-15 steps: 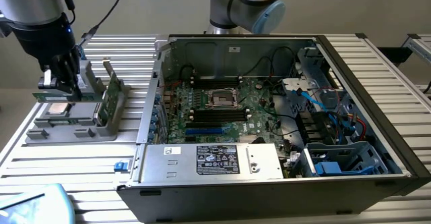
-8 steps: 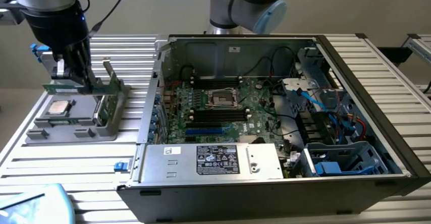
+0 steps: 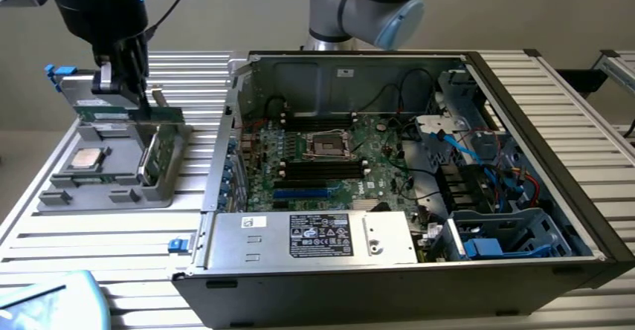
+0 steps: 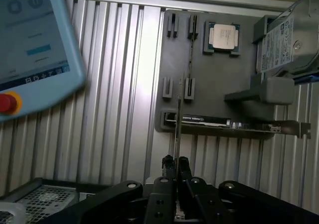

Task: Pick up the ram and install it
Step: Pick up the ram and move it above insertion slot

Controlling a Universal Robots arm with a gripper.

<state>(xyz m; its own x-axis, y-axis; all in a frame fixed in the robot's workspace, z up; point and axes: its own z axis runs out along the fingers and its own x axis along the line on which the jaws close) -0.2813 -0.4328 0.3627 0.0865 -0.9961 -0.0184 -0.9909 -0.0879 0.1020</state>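
my gripper [image 3: 127, 99] is at the upper left of the exterior view, over the grey parts tray [image 3: 100, 192]. its fingers are drawn in tight on the ram [image 3: 149, 112]. the wrist view confirms the hold: the two black fingertips pinch the stick's thin edge at the gripper [image 4: 175, 163], and the ram [image 4: 178, 129] runs away from them over the tray [image 4: 209, 74].

by my judgement the pickup is made. the ram looks raised well above its holders, fully clear of them. the install is not yet done: the open computer case [image 3: 585, 218] fills the middle and right of the exterior view, well apart from the gripper, and the black slots on its motherboard [image 3: 337, 166] look empty.

the ram is a long, narrow green board, level in the exterior view and a mere sliver edge-on at the wrist. a square silver processor [image 3: 89, 159] sits in the tray near it.
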